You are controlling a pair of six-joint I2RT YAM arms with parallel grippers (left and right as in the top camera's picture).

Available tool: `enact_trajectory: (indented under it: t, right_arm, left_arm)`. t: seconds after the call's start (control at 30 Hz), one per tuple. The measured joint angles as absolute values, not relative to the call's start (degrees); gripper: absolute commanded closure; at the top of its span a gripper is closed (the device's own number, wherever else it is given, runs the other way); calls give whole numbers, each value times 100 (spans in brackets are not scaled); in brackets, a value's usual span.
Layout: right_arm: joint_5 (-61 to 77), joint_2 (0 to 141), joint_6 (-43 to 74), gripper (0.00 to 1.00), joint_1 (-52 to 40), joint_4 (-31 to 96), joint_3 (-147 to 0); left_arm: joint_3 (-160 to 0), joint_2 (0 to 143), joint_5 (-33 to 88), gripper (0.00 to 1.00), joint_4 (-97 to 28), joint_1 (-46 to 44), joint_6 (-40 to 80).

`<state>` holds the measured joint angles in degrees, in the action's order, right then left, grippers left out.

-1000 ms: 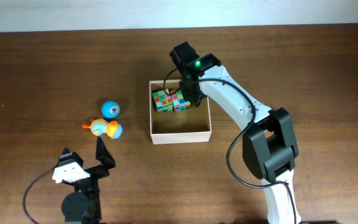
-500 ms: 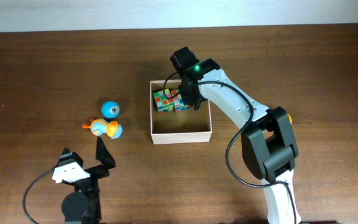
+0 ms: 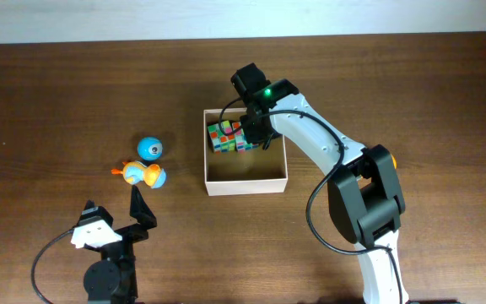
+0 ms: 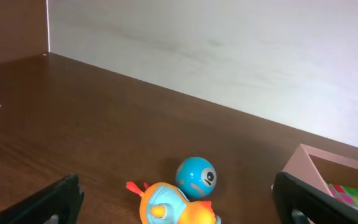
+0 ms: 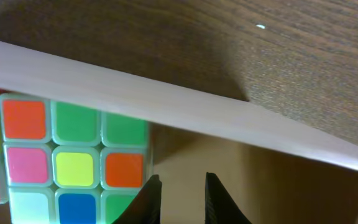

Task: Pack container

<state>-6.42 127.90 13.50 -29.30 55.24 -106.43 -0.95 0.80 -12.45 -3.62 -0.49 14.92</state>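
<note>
Tan-floored and white-walled, the container [image 3: 245,185] sits mid-counter [image 3: 412,84] in the overhead view. The right end effector [image 3: 256,135] dips into its far half just right of a multicoloured cube [image 3: 224,138], and the left end effector [image 3: 115,213] is wide open and empty, well off to the near left. The left wrist view catches only the container's corner at the right edge. The right wrist view shows that end effector's fingers [image 5: 151,199] almost closed, nothing between them, just inside the container's far wall.
</note>
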Motion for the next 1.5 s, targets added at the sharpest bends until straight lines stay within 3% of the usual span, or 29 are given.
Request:
enact_trajectory:
  t: [1.5]
  right_arm:
    - [-854, 12790, 1028, 81, -3273, 5070, -10630]
  left_arm:
    - [-95, 80, -1243, 1, -362, -49, 1490]
